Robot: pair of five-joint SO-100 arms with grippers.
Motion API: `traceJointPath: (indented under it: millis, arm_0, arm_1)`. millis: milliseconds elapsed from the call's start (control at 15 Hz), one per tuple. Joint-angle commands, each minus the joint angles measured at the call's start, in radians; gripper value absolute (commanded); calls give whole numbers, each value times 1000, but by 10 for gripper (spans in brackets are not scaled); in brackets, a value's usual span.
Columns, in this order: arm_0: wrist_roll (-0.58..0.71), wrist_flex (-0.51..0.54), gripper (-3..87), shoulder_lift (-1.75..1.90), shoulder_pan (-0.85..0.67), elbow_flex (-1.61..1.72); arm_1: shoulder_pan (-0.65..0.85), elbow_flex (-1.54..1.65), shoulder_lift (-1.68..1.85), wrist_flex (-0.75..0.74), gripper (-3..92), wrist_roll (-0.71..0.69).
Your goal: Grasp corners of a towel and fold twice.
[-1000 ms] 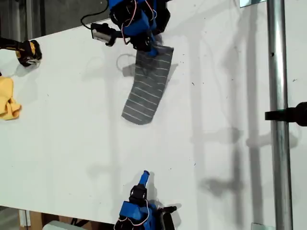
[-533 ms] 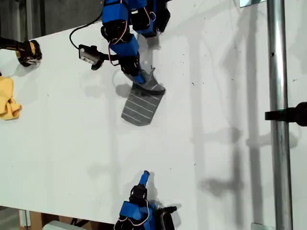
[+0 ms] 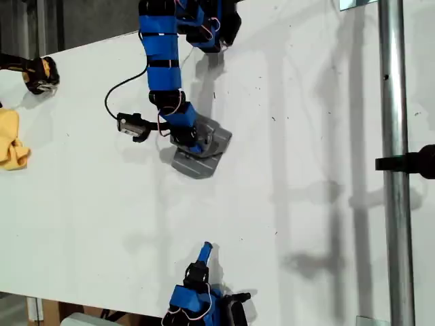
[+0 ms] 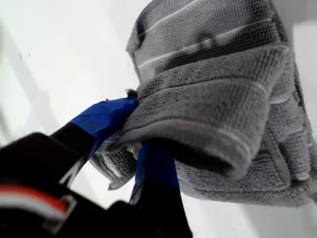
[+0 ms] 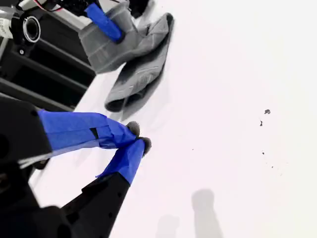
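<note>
The grey white-striped towel [image 3: 206, 157] lies bunched and folded over itself on the white table, a little left of centre in the exterior view. My first gripper [image 3: 198, 142] reaches in from the far side and is shut on the towel's upper fold. In the first wrist view its blue-taped fingers [image 4: 106, 116] pinch a thick doubled edge of the towel [image 4: 223, 99]. Which corner tips are in the grip is hidden. My second gripper [image 3: 206, 248] rests at the near table edge, shut on nothing. From the second wrist view its gripper [image 5: 137, 139] points toward the towel [image 5: 136, 69] far off.
A small yellow cloth [image 3: 12, 146] and a yellow-black tool [image 3: 37, 73] sit at the exterior view's left edge. A metal pole [image 3: 394, 136] with a black clamp [image 3: 416, 163] runs down the exterior view's right side. White table [image 3: 306, 224] stretches between.
My first gripper has carried the towel's far end toward the near side, doubling the long strip into a short bundle. The second arm has not moved.
</note>
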Motion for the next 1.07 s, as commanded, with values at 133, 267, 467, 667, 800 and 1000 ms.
traceJointPath:
  millis: [133,267,467,667,800,1000]
  arm_0:
    - [-9,-8,-12,9,11,-14]
    - [-12,-9,-12,9,15,-15]
    - [-15,-12,-12,9,20,-15]
    - [-15,-17,-12,9,18,-9]
    - [-14,-20,-12,9,15,-3]
    - [-18,-28,-11,9,17,17]
  arm_1:
    - [84,-247,-347,-106,36,-29]
    - [98,-474,-436,55,149,-78]
    - [109,-753,-451,262,405,-167]
    - [138,-778,-255,345,371,-189]
    - [161,-698,-72,387,254,-189]
    - [160,-425,250,512,150,-179]
